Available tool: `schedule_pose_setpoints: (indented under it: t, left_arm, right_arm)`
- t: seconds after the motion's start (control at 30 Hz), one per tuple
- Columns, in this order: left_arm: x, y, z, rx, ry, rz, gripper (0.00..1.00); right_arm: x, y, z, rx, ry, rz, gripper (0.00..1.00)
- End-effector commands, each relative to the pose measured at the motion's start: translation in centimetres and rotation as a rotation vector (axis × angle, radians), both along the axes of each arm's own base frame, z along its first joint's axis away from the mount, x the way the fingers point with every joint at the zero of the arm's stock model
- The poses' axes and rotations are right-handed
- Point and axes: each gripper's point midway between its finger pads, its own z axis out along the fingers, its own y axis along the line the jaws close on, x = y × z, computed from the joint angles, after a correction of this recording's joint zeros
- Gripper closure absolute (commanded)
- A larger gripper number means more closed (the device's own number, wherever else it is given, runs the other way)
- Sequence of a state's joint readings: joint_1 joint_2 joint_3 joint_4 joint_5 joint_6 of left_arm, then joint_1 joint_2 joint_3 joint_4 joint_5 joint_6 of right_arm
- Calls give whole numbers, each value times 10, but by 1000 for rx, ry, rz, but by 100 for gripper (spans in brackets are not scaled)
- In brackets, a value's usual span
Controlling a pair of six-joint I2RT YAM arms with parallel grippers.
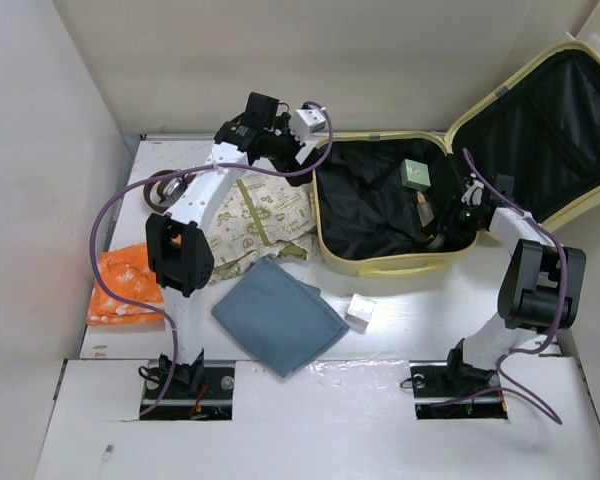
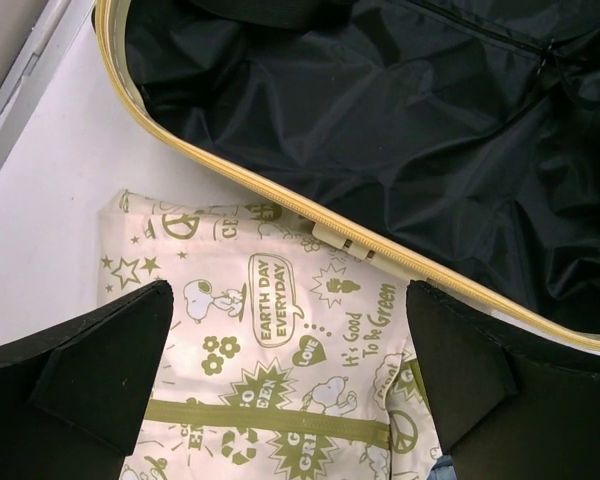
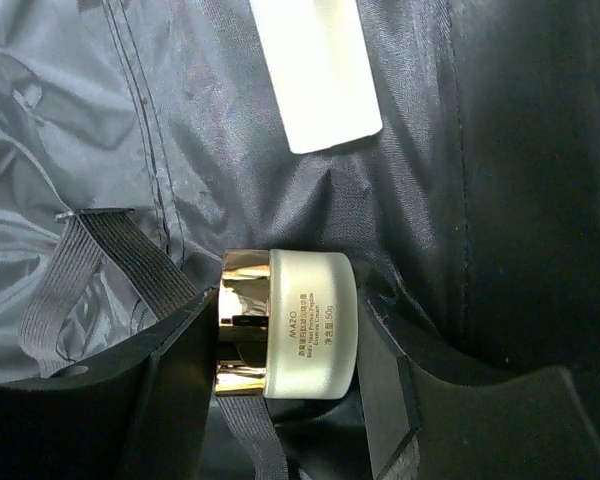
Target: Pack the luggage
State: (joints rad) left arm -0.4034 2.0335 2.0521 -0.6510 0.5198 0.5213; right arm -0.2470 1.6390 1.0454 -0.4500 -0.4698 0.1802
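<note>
A large pale yellow hard-shell suitcase lies open on the white counter. Its black-lined lid is raised at its far right side. The right fingers reach inside the suitcase, close over the black lining. They pinch a frosted white cream jar with a gold lid, which is turned on its side between them. A small green box lies in the suitcase, farther back than the jar.

The left fingers are spread wide with nothing between them. They hover just outside the suitcase's left rim, over a cream cloth bag printed with green cartoons. The bag reaches right up to that rim. A folded blue-grey cloth lies near the suitcase's front left corner. A small white box sits just in front of the suitcase. An orange packet lies well to the suitcase's left.
</note>
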Motion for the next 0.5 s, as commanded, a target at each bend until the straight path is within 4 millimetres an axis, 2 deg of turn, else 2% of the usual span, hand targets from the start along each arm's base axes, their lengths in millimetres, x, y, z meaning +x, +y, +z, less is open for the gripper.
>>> schedule_pose_setpoints:
  t: [0.0, 0.03, 0.07, 0.1, 0.13, 0.23, 0.3, 0.33, 0.37, 0.47]
  left_arm:
    - [0, -6, 45, -75, -75, -20, 0]
    - [-1, -8, 45, -80, -73, -27, 0]
    - [-1, -8, 45, -80, -73, -27, 0]
    - [-1, -8, 45, -80, -73, -27, 0]
    - [-1, -8, 45, -80, -73, -27, 0]
    - [-2, -9, 50, -91, -80, -35, 0]
    - [-2, -9, 50, -91, -80, -35, 0]
    - [-1, -10, 53, -94, -88, -36, 0]
    - [-2, -11, 54, -99, -86, -43, 0]
    - [-1, -11, 58, -98, -102, -49, 0]
  right_arm:
    - [-6, -3, -13, -17, 85, -5, 100]
    - [-10, -6, -16, -39, 104, -4, 100]
    - [-10, -10, -15, -58, 112, -14, 95]
    - [-16, -16, -19, -93, 148, -34, 86]
    - [-16, -19, -20, -108, 152, -41, 65]
    - [-15, -29, -9, -163, 150, -69, 33]
    - [-10, -29, 2, -203, 137, -65, 28]
    - [-10, -35, 4, -253, 149, -81, 27]
    - [-15, -31, 5, -276, 176, -69, 24]
    - [-17, -37, 13, -371, 204, -80, 21]
